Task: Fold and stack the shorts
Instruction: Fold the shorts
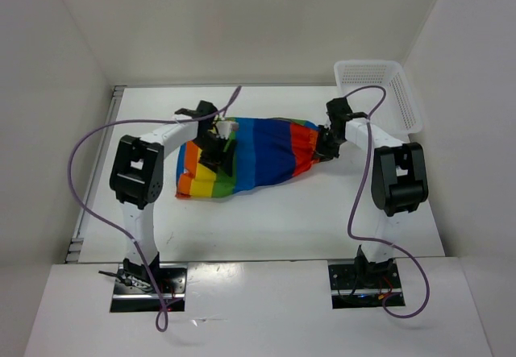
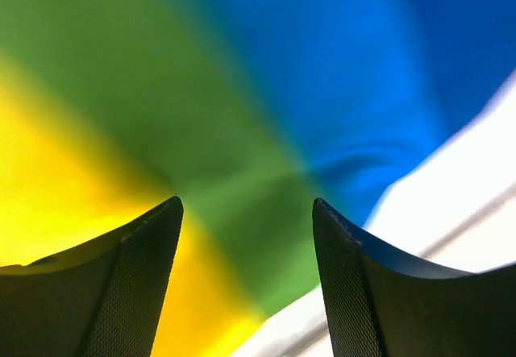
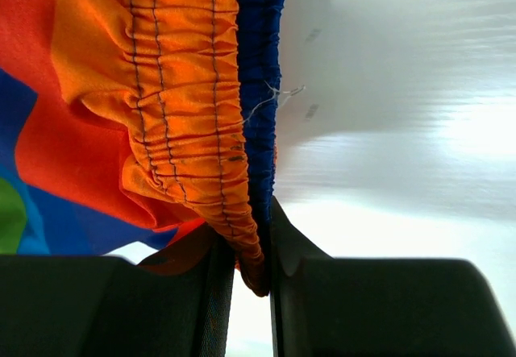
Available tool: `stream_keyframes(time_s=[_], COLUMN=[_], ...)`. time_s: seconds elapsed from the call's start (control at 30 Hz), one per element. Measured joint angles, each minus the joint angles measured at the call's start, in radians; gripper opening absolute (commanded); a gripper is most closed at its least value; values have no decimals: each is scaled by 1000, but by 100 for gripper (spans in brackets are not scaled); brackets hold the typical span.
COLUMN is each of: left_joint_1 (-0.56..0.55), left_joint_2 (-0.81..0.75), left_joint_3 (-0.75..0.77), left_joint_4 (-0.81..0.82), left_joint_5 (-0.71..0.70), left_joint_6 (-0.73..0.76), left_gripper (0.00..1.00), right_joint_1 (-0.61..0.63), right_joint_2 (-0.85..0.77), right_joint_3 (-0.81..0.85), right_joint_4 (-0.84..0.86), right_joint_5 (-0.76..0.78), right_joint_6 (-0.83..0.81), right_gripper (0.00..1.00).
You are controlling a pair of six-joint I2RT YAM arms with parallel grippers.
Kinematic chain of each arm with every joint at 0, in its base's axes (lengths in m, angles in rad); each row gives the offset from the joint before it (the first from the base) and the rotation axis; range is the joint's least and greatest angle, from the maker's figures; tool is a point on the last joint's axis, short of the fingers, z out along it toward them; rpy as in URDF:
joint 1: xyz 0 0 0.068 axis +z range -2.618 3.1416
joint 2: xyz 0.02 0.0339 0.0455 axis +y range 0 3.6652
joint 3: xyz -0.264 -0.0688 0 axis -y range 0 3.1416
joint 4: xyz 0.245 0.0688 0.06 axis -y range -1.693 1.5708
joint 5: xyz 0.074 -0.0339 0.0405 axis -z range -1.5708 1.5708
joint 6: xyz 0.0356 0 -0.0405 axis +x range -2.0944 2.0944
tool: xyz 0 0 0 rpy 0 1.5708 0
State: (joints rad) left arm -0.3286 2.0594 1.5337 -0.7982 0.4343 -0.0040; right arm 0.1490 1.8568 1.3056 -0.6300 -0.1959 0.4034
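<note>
Two arm bases sit at the near edge, and between them and the cloth lies a broad bare stretch of the white surface, which looks like the best room for laying a fold down. Farther in, the shorts lie rumpled across the middle of the surface, yellow and orange end to the left, red end to the right. The left fingers stand spread apart close over the green and yellow stripes, grasping nothing. The right fingers are clenched on the gathered orange waistband at the shorts' right end. The step in hand looks like taking a second hold so the cloth can be spread and folded. To do it well, I judge the left fingers should come down on an edge of the fabric, not its flat middle, and pinch every layer while the right hold gives tension. The purple cables loop wide on both sides and could snag. Beyond the shorts only a narrow strip lies before the back wall, and the white mesh basket stands at the far right corner near the right arm, so swings are safer brought nearward.
</note>
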Motion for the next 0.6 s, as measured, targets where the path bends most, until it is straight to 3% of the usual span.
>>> stream_keyframes(time_s=[0.27, 0.53, 0.6], left_joint_1=[210, 191, 191], left_joint_2=[-47, -24, -10], left_joint_3=[-93, -64, -44], left_joint_4=[90, 150, 156], left_joint_5=[-175, -256, -259], left_joint_6=[-6, -5, -5], left_gripper=[77, 78, 72], right_joint_1=[-3, 60, 101], right_joint_2=[-9, -9, -5], right_joint_3=[80, 281, 360], right_joint_4=[-109, -270, -317], right_joint_5=[108, 272, 328], right_joint_6=[-42, -101, -118], right_gripper=[0, 0, 0])
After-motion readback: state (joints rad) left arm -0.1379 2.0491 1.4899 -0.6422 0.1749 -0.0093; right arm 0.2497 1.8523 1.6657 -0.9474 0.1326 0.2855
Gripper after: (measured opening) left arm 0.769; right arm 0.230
